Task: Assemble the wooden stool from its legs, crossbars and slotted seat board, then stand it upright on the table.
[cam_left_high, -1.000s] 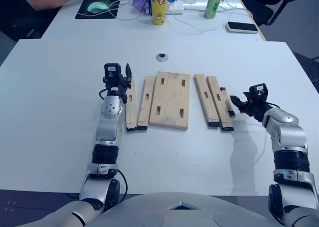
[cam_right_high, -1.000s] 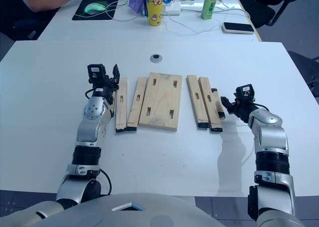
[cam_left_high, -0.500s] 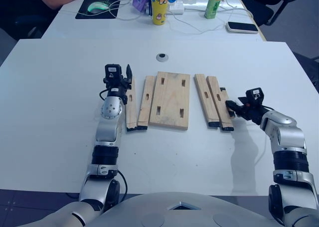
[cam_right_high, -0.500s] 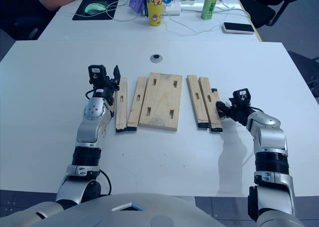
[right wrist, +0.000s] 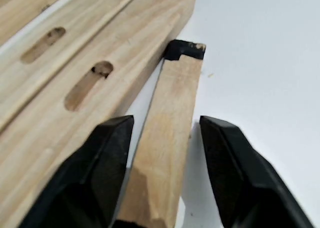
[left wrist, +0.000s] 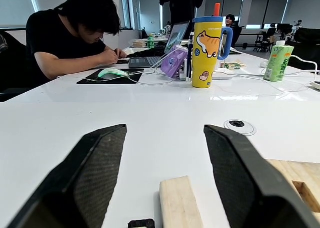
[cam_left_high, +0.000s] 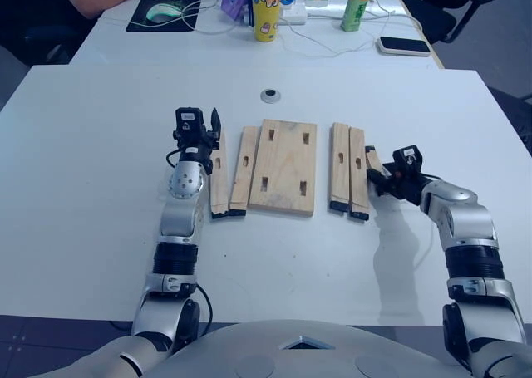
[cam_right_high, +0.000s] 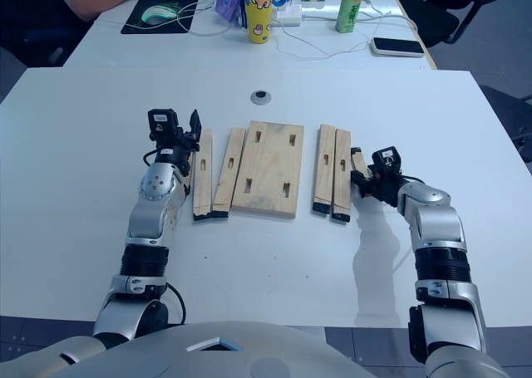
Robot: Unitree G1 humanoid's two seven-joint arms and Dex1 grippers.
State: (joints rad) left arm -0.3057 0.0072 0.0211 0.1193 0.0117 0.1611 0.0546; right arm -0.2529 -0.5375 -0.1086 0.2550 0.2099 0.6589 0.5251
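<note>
Seat board [cam_left_high: 284,167]: flat on white table [cam_left_high: 100,145], mid-table, long axis running away from robot; four slots in top face, two nr far end, two nr near end.
L legs: two slotted legs lie left of board. Inner one [cam_left_high: 245,167] just beside board edge, outer one [cam_left_high: 219,179] next to it. Near ends w/ dark caps touch, far ends splay a bit apart.
R legs: two more legs right of board, inner [cam_left_high: 338,166] and outer [cam_left_high: 357,172], side by side and touching along their length, dark caps toward robot. Narrow gap betw. inner one and board.
Crossbar [right wrist: 165,148]: short pale stick just right of outer R leg, flat on table; its dark far tip sits against that leg's edge in wrist view.
Right gripper [cam_left_high: 374,179]: low at table level, beside R legs. Fingers [right wrist: 107,153] spread, one each side of crossbar; a strip of table shows betw. stick and one finger, so straddling, not pinching.
Left gripper [left wrist: 165,133]: at far end of outer L leg, arm held above table left of it. Fingers [left wrist: 95,168] wide apart, leg's far end [left wrist: 177,203] well below them, no contact seen.
Stool status: all parts separate, nothing slotted together.
Other: round grommet [cam_left_high: 268,95] in table beyond board. Back desk has yellow cup [cam_left_high: 266,11], green carton [cam_left_high: 356,6], phone [cam_left_high: 403,44], mouse [cam_left_high: 164,11] on dark mat.
</note>
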